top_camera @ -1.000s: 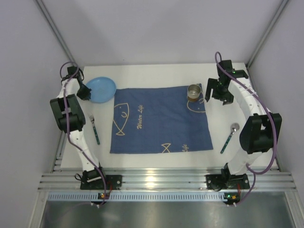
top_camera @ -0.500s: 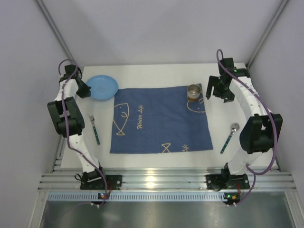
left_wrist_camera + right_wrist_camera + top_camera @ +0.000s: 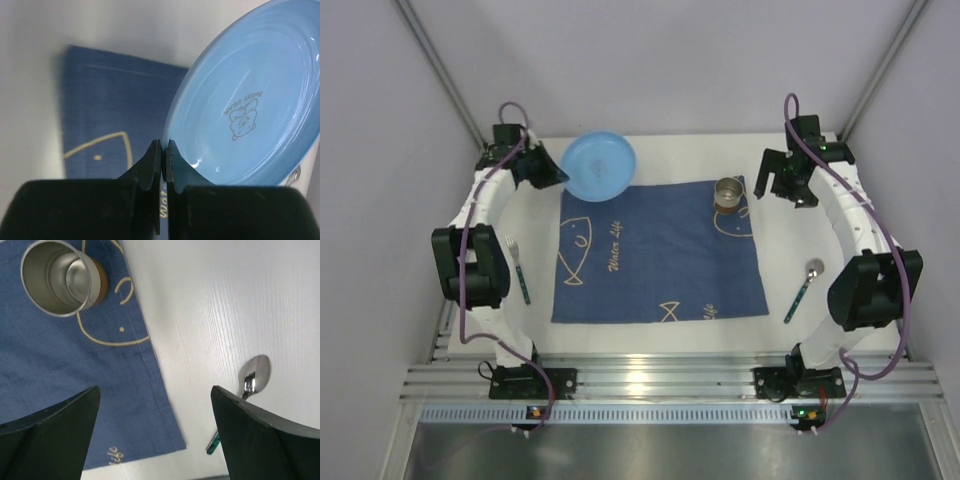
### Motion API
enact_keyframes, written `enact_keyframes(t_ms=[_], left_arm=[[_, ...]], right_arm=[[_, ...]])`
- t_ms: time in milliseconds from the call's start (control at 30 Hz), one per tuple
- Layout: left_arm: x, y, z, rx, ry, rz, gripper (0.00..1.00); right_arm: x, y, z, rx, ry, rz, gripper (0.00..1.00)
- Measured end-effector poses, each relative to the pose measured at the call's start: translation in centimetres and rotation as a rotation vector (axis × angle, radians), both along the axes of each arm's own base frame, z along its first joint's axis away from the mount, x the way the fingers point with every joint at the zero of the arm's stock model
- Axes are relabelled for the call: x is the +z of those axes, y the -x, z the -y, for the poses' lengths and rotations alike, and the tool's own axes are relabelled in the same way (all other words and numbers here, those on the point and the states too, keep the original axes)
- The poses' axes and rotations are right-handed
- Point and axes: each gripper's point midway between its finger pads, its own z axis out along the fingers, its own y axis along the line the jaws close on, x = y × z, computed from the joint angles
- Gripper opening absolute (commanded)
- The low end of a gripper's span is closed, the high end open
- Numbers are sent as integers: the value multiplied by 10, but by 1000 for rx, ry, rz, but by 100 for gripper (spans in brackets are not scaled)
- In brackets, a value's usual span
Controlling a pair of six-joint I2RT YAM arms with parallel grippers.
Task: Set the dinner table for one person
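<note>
My left gripper (image 3: 552, 172) is shut on the rim of a light blue plate (image 3: 599, 167) and holds it in the air over the far left corner of the dark blue fish cloth (image 3: 655, 252). In the left wrist view the plate (image 3: 245, 105) is tilted, with its rim pinched between the fingers (image 3: 152, 165). My right gripper (image 3: 775, 190) is open and empty, above the white dinner table (image 3: 840, 300) just right of a metal cup (image 3: 729, 194) that stands on the cloth. The cup (image 3: 62, 277) and a spoon (image 3: 252, 377) show in the right wrist view.
A fork with a green handle (image 3: 519, 270) lies on the table left of the cloth. A spoon with a green handle (image 3: 804, 288) lies right of it. Grey walls and slanted frame posts close in the back and sides.
My left gripper has lifted the blue plate and carried it right and toward the back, from the table's left edge to the cloth's far left corner. The right gripper has hardly moved.
</note>
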Motion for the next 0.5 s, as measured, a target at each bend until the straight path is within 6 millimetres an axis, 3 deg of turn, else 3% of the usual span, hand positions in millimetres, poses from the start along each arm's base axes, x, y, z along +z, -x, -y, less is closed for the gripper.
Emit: enact_keyframes(t_ms=[100,200,233,333,500], left_arm=[[-21,24,81,-217,-3,-40,0],[-53,70,154,-414,3,-121,0],[-62,84,166,-453,3,-149,0],[-83,115,185,-523,-3,-221,0],[-93,121,183,-524,-50,-242,0]], right_arm=[[3,11,1,0,-2,11,93],[2,21,2,0,-2,11,93],[0,25,3,0,-1,8,93],[-8,36,4,0,1,-9,93],[-21,48,5,1,4,-43,94]])
